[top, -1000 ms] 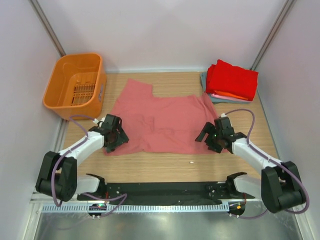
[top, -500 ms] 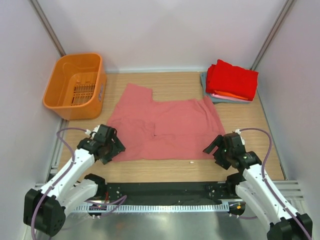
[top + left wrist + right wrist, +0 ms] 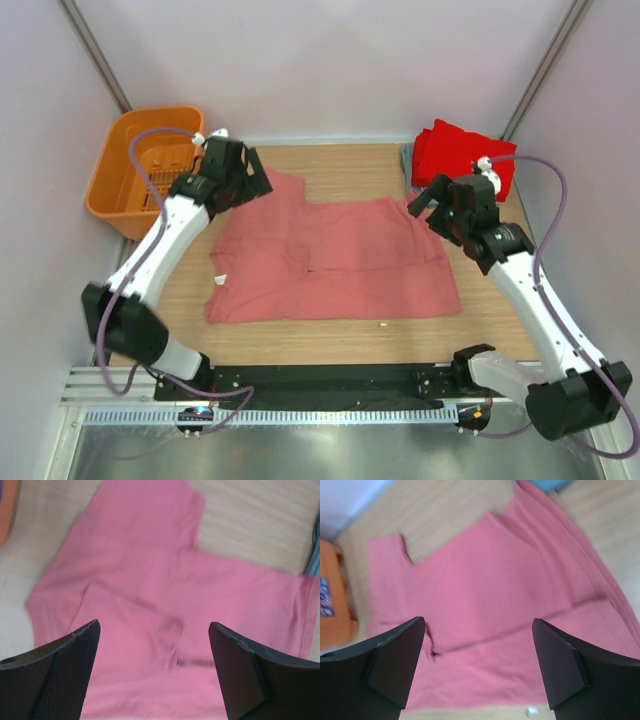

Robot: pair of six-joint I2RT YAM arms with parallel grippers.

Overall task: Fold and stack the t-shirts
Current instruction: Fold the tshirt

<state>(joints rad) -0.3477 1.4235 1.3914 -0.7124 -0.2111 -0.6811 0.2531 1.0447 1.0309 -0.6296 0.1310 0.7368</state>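
The salmon-pink t-shirt (image 3: 330,262) lies spread flat on the wooden table, with one sleeve at the far left. My left gripper (image 3: 240,180) hangs open and empty above that far-left sleeve. In the left wrist view it (image 3: 154,625) is open over the shirt (image 3: 150,580). My right gripper (image 3: 440,205) hangs open and empty above the shirt's far-right corner. In the right wrist view it (image 3: 478,620) is open over the shirt (image 3: 490,595). The stack of folded shirts (image 3: 468,158), bright red on top, sits at the far right, partly hidden by the right arm.
The orange plastic basket (image 3: 150,170) stands at the far left, close to the left arm. A small white scrap (image 3: 383,325) lies on the table by the shirt's near hem. A grey-blue folded edge (image 3: 315,555) shows at the right of the left wrist view.
Both grippers drew the shirt's near corners toward the near edge, let go, then rose and swung to the far side. The shirt now lies nearer and flatter.
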